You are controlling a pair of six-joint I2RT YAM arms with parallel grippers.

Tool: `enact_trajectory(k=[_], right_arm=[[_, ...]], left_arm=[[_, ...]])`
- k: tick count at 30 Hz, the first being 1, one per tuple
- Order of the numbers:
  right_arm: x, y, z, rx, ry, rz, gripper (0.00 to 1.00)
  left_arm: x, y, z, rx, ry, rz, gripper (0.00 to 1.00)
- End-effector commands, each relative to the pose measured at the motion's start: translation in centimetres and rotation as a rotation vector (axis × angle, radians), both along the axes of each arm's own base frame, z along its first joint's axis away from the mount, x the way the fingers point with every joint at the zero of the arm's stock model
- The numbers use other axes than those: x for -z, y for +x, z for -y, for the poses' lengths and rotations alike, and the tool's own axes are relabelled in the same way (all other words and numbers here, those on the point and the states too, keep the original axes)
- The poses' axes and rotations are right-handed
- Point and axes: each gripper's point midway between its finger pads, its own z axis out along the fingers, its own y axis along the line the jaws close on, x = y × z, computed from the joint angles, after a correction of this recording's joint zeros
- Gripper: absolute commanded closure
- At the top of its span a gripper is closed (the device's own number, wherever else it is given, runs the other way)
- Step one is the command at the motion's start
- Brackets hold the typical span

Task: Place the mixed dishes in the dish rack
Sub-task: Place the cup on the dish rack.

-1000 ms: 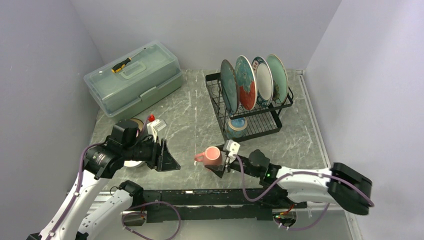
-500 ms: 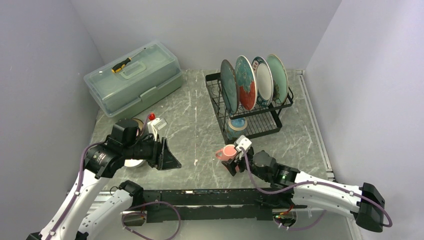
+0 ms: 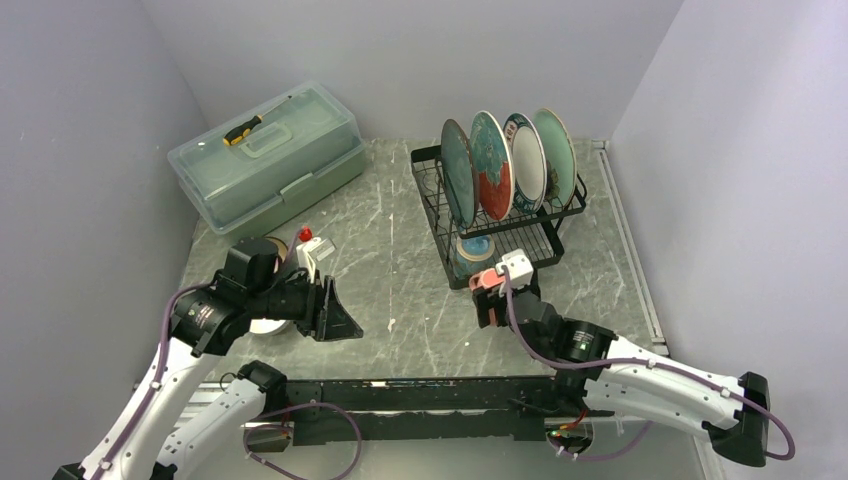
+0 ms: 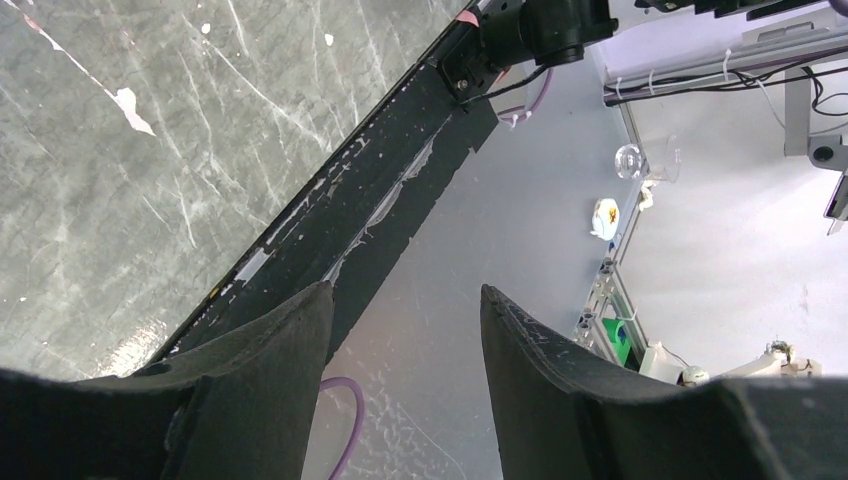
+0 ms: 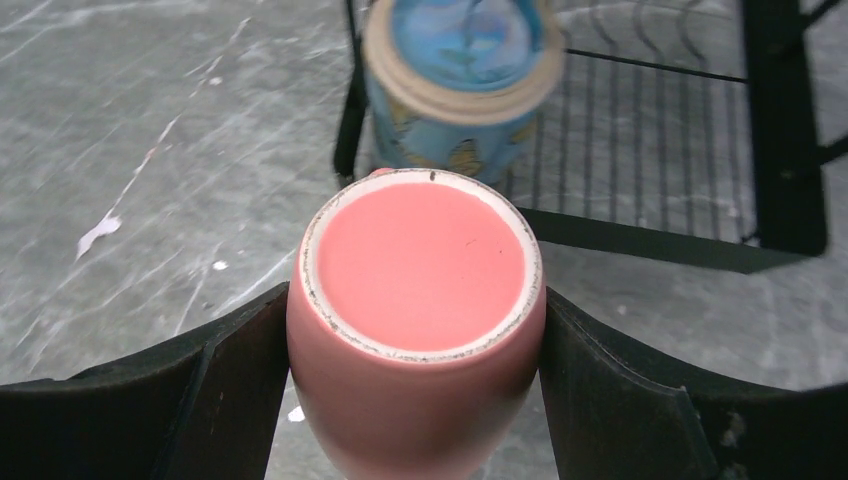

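Pink mug now nr rack, over grey marble tbl

This looks like a robotics laboratory, not a home kitchen. The table with a marble pattern stands between plain pale walls, like a test booth. The left arm and the right arm are bolted to a black rail at its near edge. Past this edge, the left wrist view shows metal frames and loose cables. The dish rack and a green plastic box are household things placed on the table.
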Motion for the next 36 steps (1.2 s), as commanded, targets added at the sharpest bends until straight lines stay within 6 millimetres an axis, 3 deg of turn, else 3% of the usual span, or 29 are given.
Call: enact_trajectory(k=[1, 8, 26, 36], right_arm=[[-4.8, 1.9, 2.9, 0.228, 0.071, 0.106, 0.61], [-6.2, 2.9, 5.1, 0.334, 0.069, 0.197, 0.59], [-5.3, 8.8, 6.8, 0.357, 0.119, 0.253, 0.6], [-5.2, 10.9, 8.3, 0.348, 0.2, 0.335, 0.61]], left_arm=[[-0.6, -0.2, 0.3, 0.039, -0.029, 0.044, 0.39], [-0.5, -0.4, 0.3, 0.049, -0.036, 0.046, 0.39], [-0.3, -0.5, 0.2, 0.05, -0.03, 0.05, 0.39], [-0.2, -0.3, 0.2, 0.047, -0.024, 0.05, 0.39]])
